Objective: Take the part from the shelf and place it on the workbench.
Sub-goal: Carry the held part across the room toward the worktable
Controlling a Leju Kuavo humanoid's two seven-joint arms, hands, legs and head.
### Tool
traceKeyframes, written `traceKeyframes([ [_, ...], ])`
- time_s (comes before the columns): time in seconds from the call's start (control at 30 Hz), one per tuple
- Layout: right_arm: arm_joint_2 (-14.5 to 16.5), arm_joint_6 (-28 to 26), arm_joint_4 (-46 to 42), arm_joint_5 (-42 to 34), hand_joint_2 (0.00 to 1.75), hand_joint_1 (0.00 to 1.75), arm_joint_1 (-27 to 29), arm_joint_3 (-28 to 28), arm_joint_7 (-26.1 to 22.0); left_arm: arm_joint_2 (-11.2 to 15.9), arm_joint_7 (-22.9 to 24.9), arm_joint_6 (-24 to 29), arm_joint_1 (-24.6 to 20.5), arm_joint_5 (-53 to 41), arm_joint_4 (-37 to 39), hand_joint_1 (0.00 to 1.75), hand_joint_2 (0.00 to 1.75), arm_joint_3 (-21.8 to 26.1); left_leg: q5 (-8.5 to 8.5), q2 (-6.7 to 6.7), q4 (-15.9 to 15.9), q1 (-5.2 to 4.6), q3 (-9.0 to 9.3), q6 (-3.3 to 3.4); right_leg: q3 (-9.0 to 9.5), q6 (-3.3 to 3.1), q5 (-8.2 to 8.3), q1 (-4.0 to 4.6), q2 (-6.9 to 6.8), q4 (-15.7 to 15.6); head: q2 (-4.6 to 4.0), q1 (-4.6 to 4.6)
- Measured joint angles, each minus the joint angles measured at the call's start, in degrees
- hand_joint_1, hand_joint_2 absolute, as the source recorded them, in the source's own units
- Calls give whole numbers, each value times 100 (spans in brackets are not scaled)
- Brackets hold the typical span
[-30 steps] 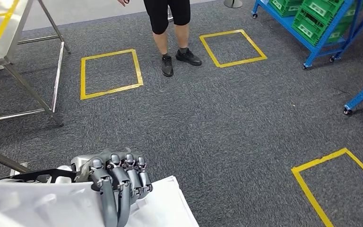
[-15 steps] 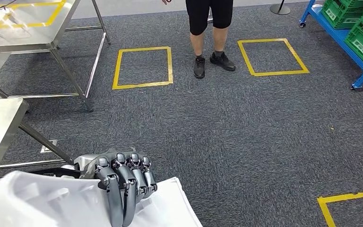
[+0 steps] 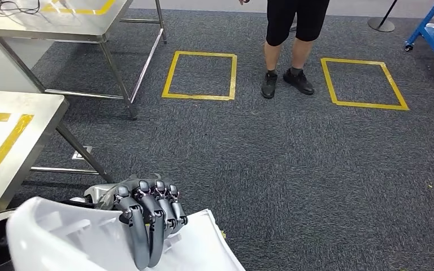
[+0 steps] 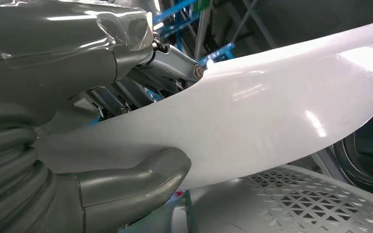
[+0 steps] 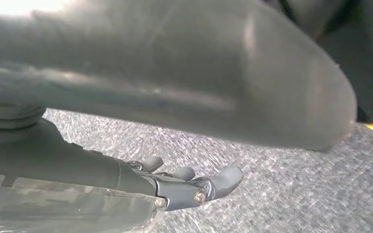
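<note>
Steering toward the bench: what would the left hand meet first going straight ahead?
Likely nothing near: left hand, gripping the white part, faces carpet; the workbench sits off to its left.

workshop | steel workbench (image 3: 20, 121) | yellow floor squares (image 3: 200, 75) | blue rack (image 3: 429, 31)

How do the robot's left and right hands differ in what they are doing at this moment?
The left hand grips the white part, fingers curled over its edge and thumb beneath in the left wrist view; the right hand holds nothing, its fingers only loosely bent. The left hand is raised in front of the body; the right hand hangs over the grey carpet. Both are grey.
</note>
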Motion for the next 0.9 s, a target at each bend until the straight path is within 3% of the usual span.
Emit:
traceKeyframes([
  [0.07, 8, 3, 10, -52, 0, 0, 12, -50, 6, -13, 1, -5, -14, -5, -14, 175, 175, -4, 20, -99, -69, 23, 59, 24, -300, -11, -214, -28, 370, 574, 0, 24],
  [0.1, 9, 14, 13, -67, 0, 0, 27, -71, 2, -18, 1, -9, -15, -4, -14, 175, 175, -7, 14, -155, -69, 29, 65, 36, -538, -15, -339, -37, 481, 968, 0, 33],
  [0.13, 11, 29, 16, -72, 0, 0, 40, -87, -2, -18, 1, -18, -10, -4, -14, 175, 175, -11, 6, -216, -67, 32, 69, 39, -757, -1, -418, -46, 531, 1294, 0, 46],
  [0.17, 10, 43, 20, -73, 0, 0, 55, -98, -6, -17, 0, -30, -2, -4, -14, 175, 175, -15, -5, -276, -65, 35, 78, 35, -890, 37, -402, -62, 547, 1427, 0, 50],
  [0.2, 9, 54, 23, -70, 0, 0, 65, -106, -8, -16, -1, -41, 3, -2, -14, 175, 175, -20, -21, -331, -59, 41, 94, 21, -904, 96, -284, -84, 551, 1322, 0, 50],
  [0.23, 7, 58, 26, -69, 0, 0, 70, -111, -8, -16, -2, -49, 5, 0, -14, 175, 175, -24, -44, -375, -45, 54, 115, -2, -811, 163, -95, -112, 552, 1019, 0, 51],
  [0.3, 13, 59, 29, -65, 0, 0, 67, -121, -8, -14, -3, -54, 5, 4, -15, 175, 175, -30, -120, -435, 19, 65, 130, -79, -507, 253, 286, -157, 553, 268, 0, 63],
  [0.37, 22, 61, 30, -57, 0, 0, 55, -132, -8, -12, -5, -56, 5, 11, -16, 175, 175, -33, -180, -472, 74, 55, 125, -147, -358, 185, 425, -151, 557, -46, 0, 75],
  [0.43, 23, 72, 30, -30, 0, 0, 44, -136, -8, -7, -8, -63, 6, 24, -18, 175, 175, -35, -197, -496, 86, 63, 130, -175, -344, 74, 421, -133, 542, -45, 0, 74],
  [0.5, 21, 87, 31, -9, 0, 0, 41, -136, -8, -3, -11, -71, 4, 34, -23, 175, 175, -34, -287, -450, 216, 85, 74, -210, -315, 8, 414, -134, 502, -55, 0, 67],
  [0.57, 16, 103, 32, -8, 0, 0, 47, -136, -8, -3, -17, -84, 4, 39, -30, 175, 175, -34, -567, -365, 776, 97, -187, -248, -280, -52, 391, -118, 452, -61, 0, 55],
  [0.63, 12, 119, 32, -9, 0, 0, 54, -136, -7, -2, -23, -105, 15, 46, -32, 175, 175, -34, -866, -326, 1578, 102, -601, -257, -254, -96, 361, -79, 379, -60, 0, 50],
  [0.67, 12, 125, 32, -8, 0, 0, 57, -136, -7, 0, -24, -114, 21, 49, -32, 175, 175, -34, -906, -319, 1806, 100, -740, -246, -241, -113, 348, -57, 336, -60, 0, 49],
  [0.7, 12, 129, 32, -8, 0, 0, 59, -136, -6, 2, -24, -122, 25, 51, -32, 175, 175, -34, -830, -309, 1792, 95, -760, -221, -224, -130, 334, -35, 288, -60, 0, 50],
  [0.73, 13, 132, 32, -7, 0, 0, 58, -136, -6, 3, -25, -127, 27, 52, -33, 175, 175, -33, -662, -280, 1541, 80, -653, -180, -201, -142, 318, -14, 240, -61, 0, 51],
  [0.8, 25, 136, 32, -7, 0, 0, 57, -136, -6, 1, -28, -133, 20, 52, -43, 175, 175, -32, -307, 16, 706, -15, -231, -47, -143, -151, 282, 19, 142, -69, 0, 54],
  [0.87, 44, 138, 32, -7, 0, 0, 63, -136, -6, -7, -32, -136, 0, 53, -55, 175, 175, -32, -195, 300, 204, -119, 19, 56, -107, -129, 253, 34, 29, -81, 0, 54],
  [0.9, 55, 139, 32, -6, 0, 0, 64, -136, -6, -9, -33, -136, -9, 53, -57, 175, 175, -31, -216, 319, 152, -147, 32, 77, -94, -109, 242, 36, -44, -94, 0, 53],
])
